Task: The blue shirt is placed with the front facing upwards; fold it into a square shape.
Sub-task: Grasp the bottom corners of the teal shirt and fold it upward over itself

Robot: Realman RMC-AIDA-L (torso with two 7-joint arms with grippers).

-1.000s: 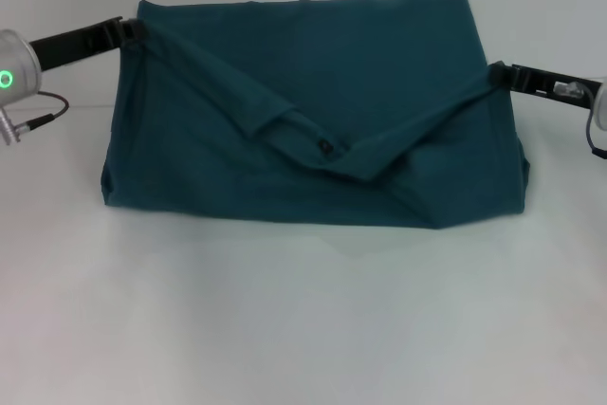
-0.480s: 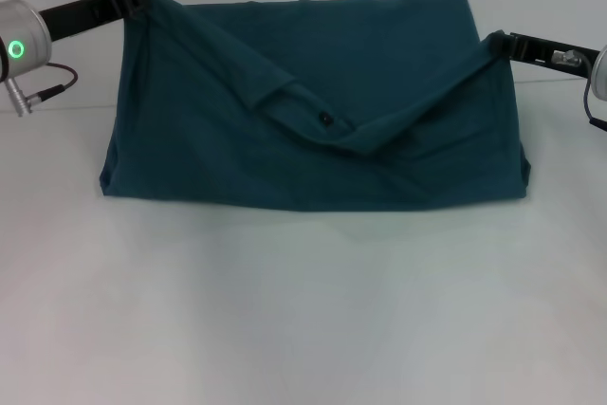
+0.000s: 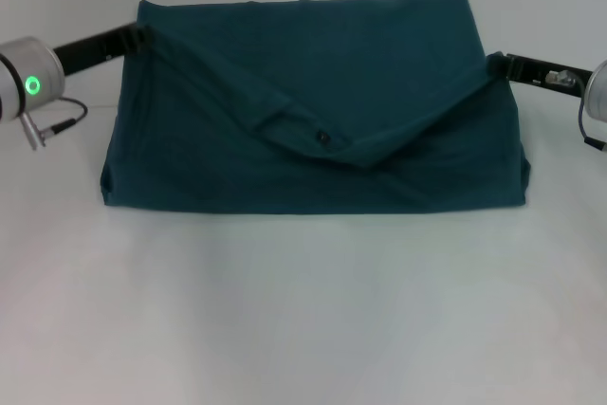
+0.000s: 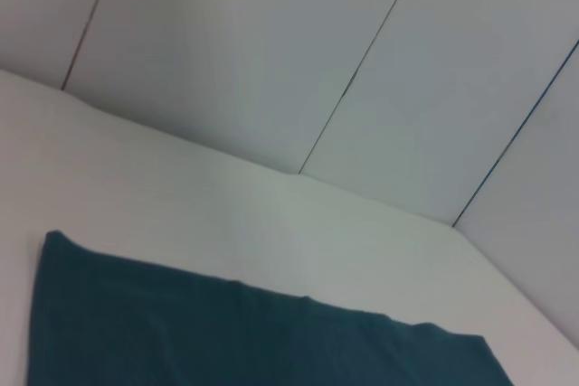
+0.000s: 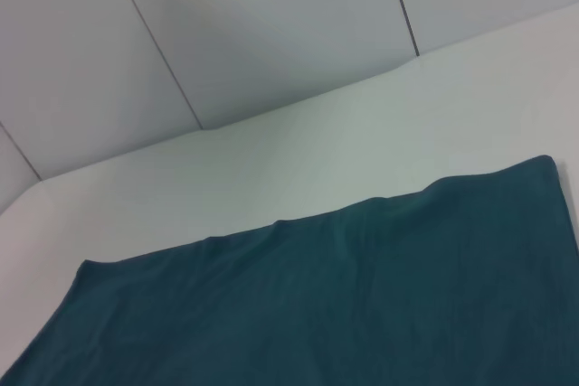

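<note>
The blue shirt (image 3: 313, 92) lies on the white table (image 3: 303, 329), doubled over into a wide rectangle. Its upper layer sags in a V, with the ribbed collar and small dark label (image 3: 322, 139) at the low point. My left gripper (image 3: 142, 35) is at the far left corner of that layer and my right gripper (image 3: 495, 65) is at its right edge. Each is pinching the cloth, which runs taut from both tips down to the collar. Both wrist views show the white table and panelled wall, with teal shirt cloth (image 4: 226, 332) (image 5: 344, 305) below, with no fingers.
White tabletop stretches in front of the shirt and to both sides. A pale panelled wall (image 4: 271, 61) stands behind the table. A cable hangs from the left arm (image 3: 57, 125) near the shirt's left edge.
Both grippers rose with the held layer half a second ago, then came back down. The V-shaped fold now lies lower and the near edge has straightened.
</note>
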